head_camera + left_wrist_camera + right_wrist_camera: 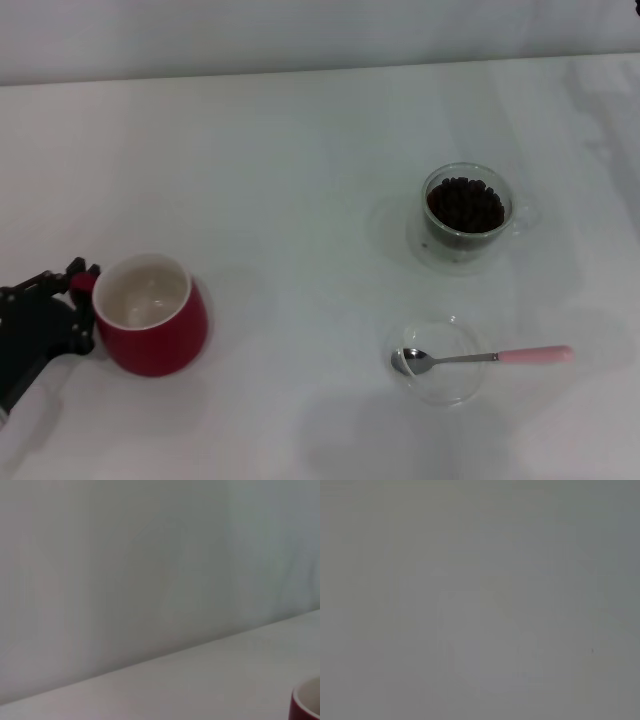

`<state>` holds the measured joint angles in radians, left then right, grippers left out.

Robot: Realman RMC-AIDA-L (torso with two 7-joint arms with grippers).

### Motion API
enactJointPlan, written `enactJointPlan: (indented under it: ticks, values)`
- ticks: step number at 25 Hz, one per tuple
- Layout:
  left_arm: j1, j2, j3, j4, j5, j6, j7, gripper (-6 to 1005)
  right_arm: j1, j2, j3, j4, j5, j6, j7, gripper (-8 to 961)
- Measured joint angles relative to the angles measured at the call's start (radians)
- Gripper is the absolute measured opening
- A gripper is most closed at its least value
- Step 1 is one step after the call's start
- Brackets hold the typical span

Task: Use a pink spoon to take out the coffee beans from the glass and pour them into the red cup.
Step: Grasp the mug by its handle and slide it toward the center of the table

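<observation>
A: Where are the task's things placed?

B: The red cup [153, 315] is stood on the white surface [300, 150] at the robot's left, apparently empty. The left end effector [78, 285] is seen at its handle side, its fingers closed around the handle. The glass [467, 215], filled with coffee beans [465, 203], is set well apart on the right. The pink spoon [485, 356] is laid across a shallow clear dish [438, 361] nearer the robot, bowl inside, handle pointing right. The right end effector is not seen in any view.

A: What could go wrong from here?

B: 3 risks are judged likely. The slim handle could be missed or pinched badly, since it is raised only slightly by the dish rim, and the light dish could be dragged or tipped. Beans could be spilled along the long carry between glass and cup if the spoon is tilted. The cup could be nudged or rotated if the handle is pushed by the left end effector, so the pour target would be shifted.
</observation>
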<state>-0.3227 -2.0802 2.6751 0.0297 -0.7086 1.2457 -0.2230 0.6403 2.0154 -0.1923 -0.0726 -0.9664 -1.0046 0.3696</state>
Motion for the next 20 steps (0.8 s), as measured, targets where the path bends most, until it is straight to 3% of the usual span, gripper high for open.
enactJointPlan:
  ticks: [20]
  values:
    - [-0.156, -0.009, 0.008, 0.187, 0.010, -0.227, 0.168, 111, 0.008, -0.002, 0.002, -0.001, 0.000, 0.000, 0.000, 872]
